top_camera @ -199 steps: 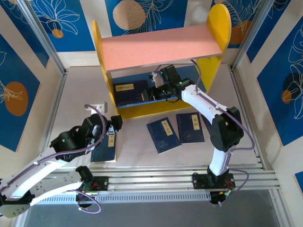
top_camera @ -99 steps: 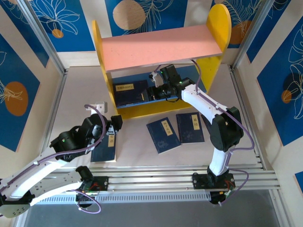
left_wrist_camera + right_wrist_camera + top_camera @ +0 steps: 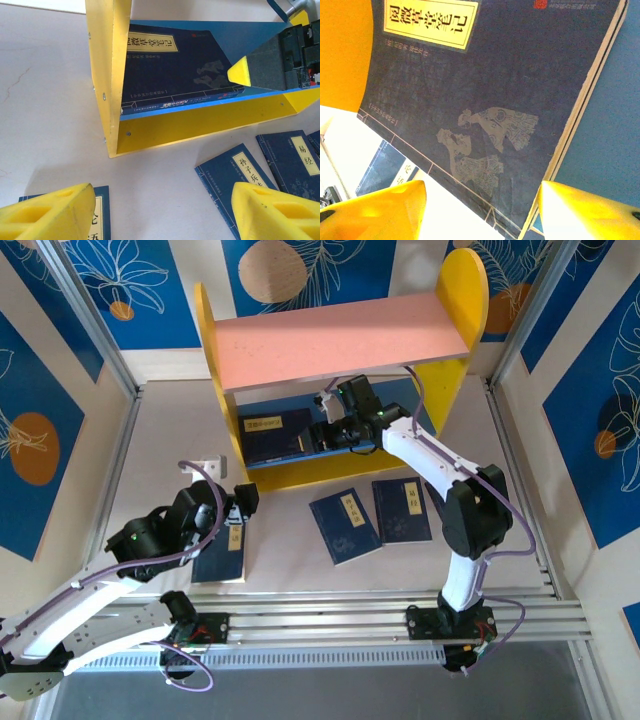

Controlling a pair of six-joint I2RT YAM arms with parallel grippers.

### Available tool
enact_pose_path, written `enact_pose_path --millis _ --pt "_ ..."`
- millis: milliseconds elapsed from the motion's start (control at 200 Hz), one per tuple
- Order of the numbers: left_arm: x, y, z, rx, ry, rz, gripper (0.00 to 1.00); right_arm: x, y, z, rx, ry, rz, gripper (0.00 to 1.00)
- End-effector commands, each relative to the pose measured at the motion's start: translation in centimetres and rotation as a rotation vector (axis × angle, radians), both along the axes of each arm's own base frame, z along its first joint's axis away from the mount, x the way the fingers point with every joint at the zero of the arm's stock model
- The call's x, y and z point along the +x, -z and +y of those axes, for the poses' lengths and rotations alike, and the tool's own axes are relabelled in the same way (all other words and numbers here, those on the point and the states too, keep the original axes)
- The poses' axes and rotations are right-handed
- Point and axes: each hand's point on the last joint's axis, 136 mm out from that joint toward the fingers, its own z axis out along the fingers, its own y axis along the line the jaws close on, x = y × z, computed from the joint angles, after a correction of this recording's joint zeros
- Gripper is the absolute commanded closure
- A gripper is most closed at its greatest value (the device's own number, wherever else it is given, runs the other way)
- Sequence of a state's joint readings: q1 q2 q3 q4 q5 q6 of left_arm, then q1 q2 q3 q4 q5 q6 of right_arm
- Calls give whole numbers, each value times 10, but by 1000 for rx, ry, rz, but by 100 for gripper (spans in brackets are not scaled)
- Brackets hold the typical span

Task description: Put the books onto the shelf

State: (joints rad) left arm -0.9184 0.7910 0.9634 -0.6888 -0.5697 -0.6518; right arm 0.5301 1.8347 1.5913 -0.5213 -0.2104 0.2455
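1. Both arms are built from glossy white tubular links (image 3: pixel 420 455) joined by bulky black motor housings (image 3: pixel 475 515).
2. Thin purple cables (image 3: pixel 200 472) loop along the 2 arms.
3. The black base blocks (image 3: pixel 460 625) show red wiring.
4. The left gripper (image 3: pixel 164 200) and right gripper (image 3: pixel 482 195) have blocky yellow foam fingers (image 3: pixel 50 210) with moulded recesses.

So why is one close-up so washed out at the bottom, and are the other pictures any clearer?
Right wrist view: the table beyond the shelved book is blown out white, and the near yellow pads are soft. Left wrist view: evenly lit, shelf sharp, print readable. Top external view: soft light, the pink board casting shade on that book.
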Motion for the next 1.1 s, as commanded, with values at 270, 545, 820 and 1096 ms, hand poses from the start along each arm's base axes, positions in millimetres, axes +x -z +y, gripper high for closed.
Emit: enact_pose_path --millis 270,545,820,1096 --pt "1 -4 2 -9 -2 -11 27 -2 -17 23 65 -61 -25 39" --pt "1 -2 2 -7 -4 -9 28 -3 -17 24 66 -65 -23 39" --pt "0 -1 3 -5 -7 -7 27 -3 -17 25 68 -67 -21 39" --pt "0 -1 4 -7 -6 -7 27 -2 -18 28 72 -70 -23 39"
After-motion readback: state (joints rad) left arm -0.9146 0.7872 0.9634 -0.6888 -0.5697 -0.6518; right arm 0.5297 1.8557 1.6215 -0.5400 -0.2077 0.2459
